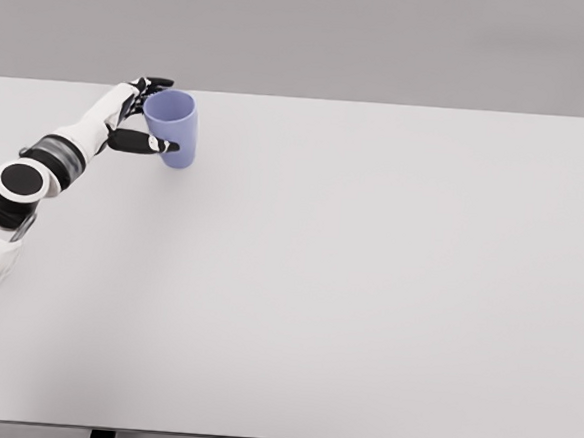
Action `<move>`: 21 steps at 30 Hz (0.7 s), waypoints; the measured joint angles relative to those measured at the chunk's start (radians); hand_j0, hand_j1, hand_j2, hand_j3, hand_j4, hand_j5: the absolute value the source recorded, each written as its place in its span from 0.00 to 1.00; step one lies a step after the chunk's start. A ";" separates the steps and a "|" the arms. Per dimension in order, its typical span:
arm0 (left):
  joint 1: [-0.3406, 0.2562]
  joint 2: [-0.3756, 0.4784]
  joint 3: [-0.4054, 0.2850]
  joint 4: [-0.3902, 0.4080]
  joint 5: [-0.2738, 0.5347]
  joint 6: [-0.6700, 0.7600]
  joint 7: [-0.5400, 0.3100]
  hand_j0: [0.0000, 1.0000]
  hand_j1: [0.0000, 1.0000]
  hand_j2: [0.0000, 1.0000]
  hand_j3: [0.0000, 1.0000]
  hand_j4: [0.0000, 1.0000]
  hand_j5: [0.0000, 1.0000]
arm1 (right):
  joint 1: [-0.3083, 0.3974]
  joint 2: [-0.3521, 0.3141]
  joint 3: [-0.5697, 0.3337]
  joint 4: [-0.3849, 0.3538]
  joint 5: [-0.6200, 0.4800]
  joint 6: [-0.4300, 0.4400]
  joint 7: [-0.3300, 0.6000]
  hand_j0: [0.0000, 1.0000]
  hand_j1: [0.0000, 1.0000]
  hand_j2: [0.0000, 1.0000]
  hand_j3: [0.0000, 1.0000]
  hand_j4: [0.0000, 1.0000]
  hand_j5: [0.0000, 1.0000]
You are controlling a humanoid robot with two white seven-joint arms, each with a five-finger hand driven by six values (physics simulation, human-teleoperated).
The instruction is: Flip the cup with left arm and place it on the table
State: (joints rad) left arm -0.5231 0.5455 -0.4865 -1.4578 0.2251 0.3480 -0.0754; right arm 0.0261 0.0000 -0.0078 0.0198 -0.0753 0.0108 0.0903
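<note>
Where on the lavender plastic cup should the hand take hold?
Grip the lavender plastic cup around its side wall, coming from its left, as the left hand does now. It stands mouth up and has no handle, so the plain tapered wall is likely the surest hold.

Wide pale grey table point(368, 284) fills view; plain grey wall point(385, 40) behind; soft even light.

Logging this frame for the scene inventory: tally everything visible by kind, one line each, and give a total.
Cup, lavender-blue, upright with its opening up: 1
Table, pale grey: 1
Robot hand: 1, the left hand, fingers wrapped around the cup
Total: 3
</note>
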 measured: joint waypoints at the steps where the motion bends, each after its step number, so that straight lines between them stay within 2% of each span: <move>1: 0.002 0.000 0.000 0.001 -0.001 -0.003 0.000 1.00 1.00 1.00 1.00 1.00 1.00 | 0.000 0.000 0.000 0.000 0.000 0.000 0.000 1.00 1.00 1.00 1.00 1.00 1.00; 21: 0.003 0.014 0.000 -0.012 -0.014 -0.023 0.000 1.00 1.00 1.00 1.00 1.00 1.00 | 0.000 0.000 0.000 0.000 0.000 0.000 0.000 1.00 1.00 1.00 1.00 1.00 1.00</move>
State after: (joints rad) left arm -0.5200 0.5593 -0.4867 -1.4702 0.2110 0.3250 -0.0754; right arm 0.0261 0.0000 -0.0078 0.0198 -0.0753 0.0108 0.0903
